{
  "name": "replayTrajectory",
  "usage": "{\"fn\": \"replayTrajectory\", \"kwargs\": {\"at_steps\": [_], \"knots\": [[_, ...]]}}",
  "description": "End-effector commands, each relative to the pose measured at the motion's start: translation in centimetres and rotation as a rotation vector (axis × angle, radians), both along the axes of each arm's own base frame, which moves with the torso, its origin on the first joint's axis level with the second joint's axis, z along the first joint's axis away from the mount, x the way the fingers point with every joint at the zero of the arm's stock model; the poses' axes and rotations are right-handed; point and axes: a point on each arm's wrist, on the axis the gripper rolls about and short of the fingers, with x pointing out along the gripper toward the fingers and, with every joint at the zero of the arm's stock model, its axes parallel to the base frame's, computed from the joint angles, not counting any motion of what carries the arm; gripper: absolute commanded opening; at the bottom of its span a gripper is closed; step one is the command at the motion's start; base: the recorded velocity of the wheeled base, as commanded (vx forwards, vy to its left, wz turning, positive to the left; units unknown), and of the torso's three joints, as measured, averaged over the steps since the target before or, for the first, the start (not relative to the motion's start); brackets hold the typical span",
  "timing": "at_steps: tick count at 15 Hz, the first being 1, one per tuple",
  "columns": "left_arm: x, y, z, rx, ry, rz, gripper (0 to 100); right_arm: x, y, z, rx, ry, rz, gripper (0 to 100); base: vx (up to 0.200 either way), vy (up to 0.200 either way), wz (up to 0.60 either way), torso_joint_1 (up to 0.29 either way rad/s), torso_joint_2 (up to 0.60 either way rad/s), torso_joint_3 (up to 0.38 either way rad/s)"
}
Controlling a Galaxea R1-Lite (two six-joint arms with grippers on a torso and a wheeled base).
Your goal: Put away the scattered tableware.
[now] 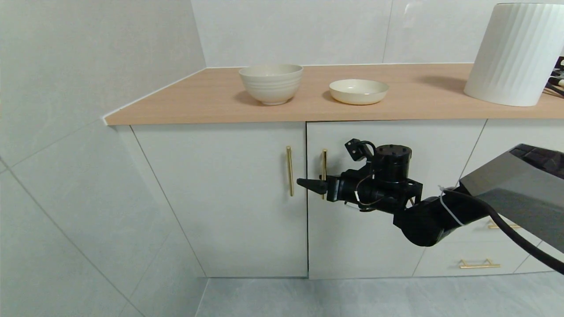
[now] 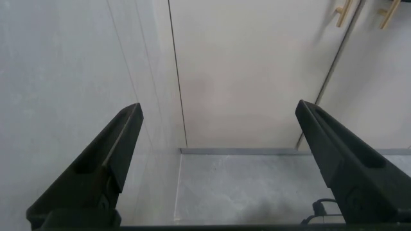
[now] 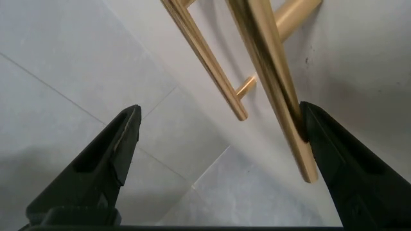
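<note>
Our right gripper (image 1: pixel 309 185) spread wide at door handle (image 1: pixel 324 164); our left gripper (image 2: pixel 218 115) released, facing cabinet (image 2: pixel 257 77). Bowl (image 1: pixel 271 83), dish (image 1: pixel 358 91) on counter (image 1: pixel 198 101).

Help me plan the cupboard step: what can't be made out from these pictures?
- Cupboard contents: head view, hidden behind the shut doors.
- Right door's handle: head view, partly covered by the right end effector.
- Inside of the bowl: head view, mostly hidden by its near wall.
- The white ribbed container: head view, cut off by the right edge.
</note>
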Motion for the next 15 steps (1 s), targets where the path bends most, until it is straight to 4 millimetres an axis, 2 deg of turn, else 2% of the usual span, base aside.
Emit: {"fn": "replayTrajectory", "kwargs": {"at_steps": [1, 6, 8, 10, 12, 15], "knots": [[0.0, 0.0, 0.0, 0.000, 0.000, 0.001, 100, -0.4, 0.0, 0.0, -0.003, 0.007, 0.006, 100, 0.000, 0.000, 0.00, 0.000, 0.00, 0.000], [0.0, 0.0, 0.0, 0.000, 0.000, 0.001, 100, -2.0, 0.1, 0.7, -0.002, 0.010, 0.035, 100, 0.000, 0.000, 0.00, 0.000, 0.00, 0.000], [0.0, 0.0, 0.0, 0.000, 0.000, 0.001, 100, -2.9, -0.5, 1.3, -0.001, 0.016, 0.039, 100, 0.000, 0.000, 0.00, 0.000, 0.00, 0.000], [0.0, 0.0, 0.0, 0.000, 0.000, -0.001, 100, -4.4, -1.3, 1.9, 0.006, 0.040, 0.083, 100, 0.000, 0.000, 0.00, 0.000, 0.00, 0.000], [0.0, 0.0, 0.0, 0.000, 0.000, 0.001, 100, -6.9, -1.8, 2.4, 0.021, 0.090, 0.182, 100, 0.000, 0.000, 0.00, 0.000, 0.00, 0.000], [0.0, 0.0, 0.0, 0.000, 0.000, 0.001, 100, -9.4, -2.7, 2.5, 0.029, 0.085, 0.233, 100, 0.000, 0.000, 0.00, 0.000, 0.00, 0.000]]}}
